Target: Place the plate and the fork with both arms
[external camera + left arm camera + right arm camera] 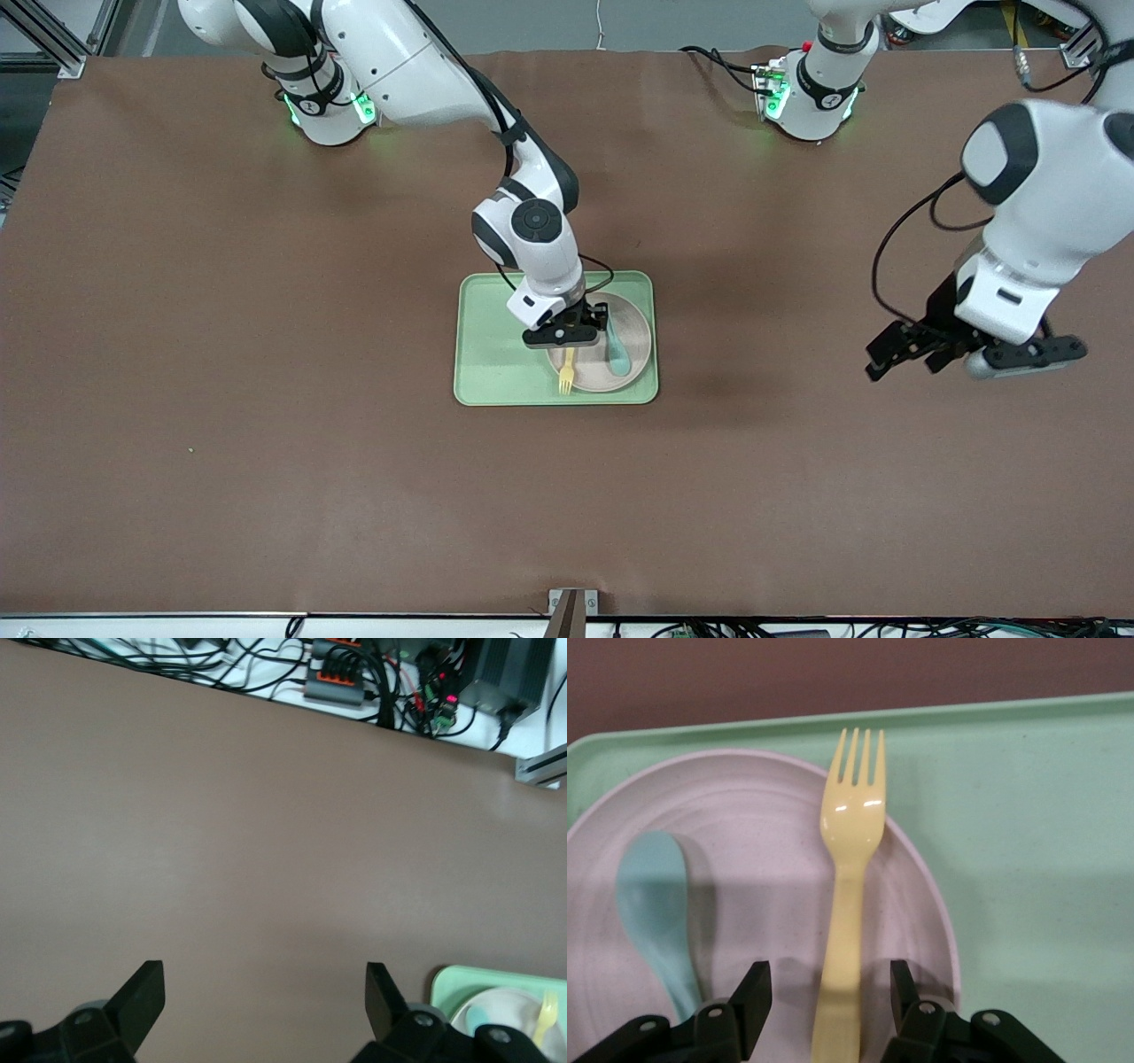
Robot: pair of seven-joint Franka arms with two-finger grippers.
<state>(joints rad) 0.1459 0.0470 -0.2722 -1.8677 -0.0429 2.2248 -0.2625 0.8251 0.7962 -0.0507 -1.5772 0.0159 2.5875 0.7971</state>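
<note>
No writing shows; right gripper fingers straddle fork

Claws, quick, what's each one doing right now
Left claw: open, empty, over bare table at the left arm's end.
Right claw: open, fingers either side of the fork handle on the plate, not gripping yet.

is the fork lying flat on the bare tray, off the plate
No, the fork lies across the plate, beside the spoon, with only its tines poking past the rim over the tray.

Bright even overhead light, soft shadows, glare on fork, mild wrist-view blur
</note>
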